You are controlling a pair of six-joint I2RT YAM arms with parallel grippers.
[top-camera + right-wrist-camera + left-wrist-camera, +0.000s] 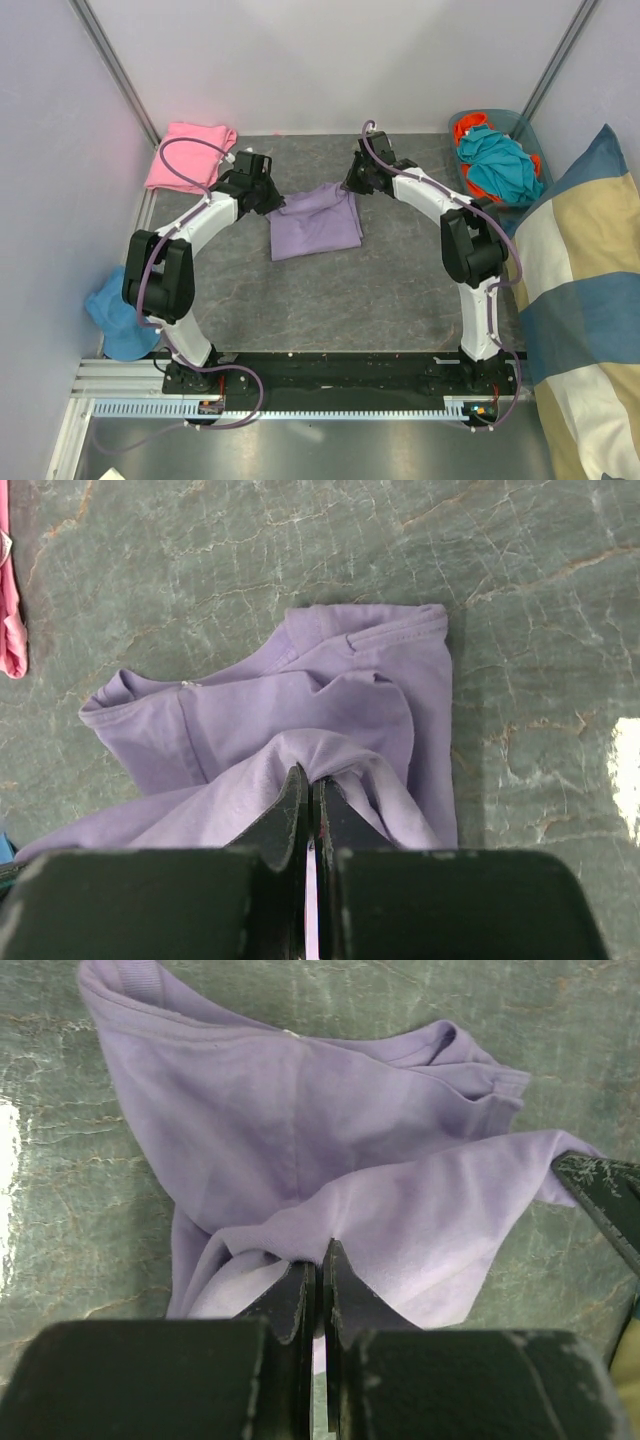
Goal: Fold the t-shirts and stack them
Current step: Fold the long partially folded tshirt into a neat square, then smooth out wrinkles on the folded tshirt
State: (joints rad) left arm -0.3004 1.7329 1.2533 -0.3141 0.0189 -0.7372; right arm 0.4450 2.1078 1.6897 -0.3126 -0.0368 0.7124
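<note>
The lavender t-shirt [315, 222] lies rumpled at the centre of the top view, and the pink t-shirt [188, 155] sits at upper left on the table [400, 290]. The left tool [320, 1262] and right tool [308, 785] are each clamped on a lavender edge. This looks like mid-fold. The next move calls for carrying that edge across evenly and laying it flat.

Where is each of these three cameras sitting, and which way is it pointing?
Top external: fixed above and behind, looking down on the table; shows left arm, right arm, lavender shirt, pink shirt.
Left wrist: on the left arm, looking down along the left claw, shut on the lavender shirt.
Right wrist: on the right arm, looking down along the right claw, shut on the same shirt.
Shared: both wrist views show the lavender shirt on the table.
</note>
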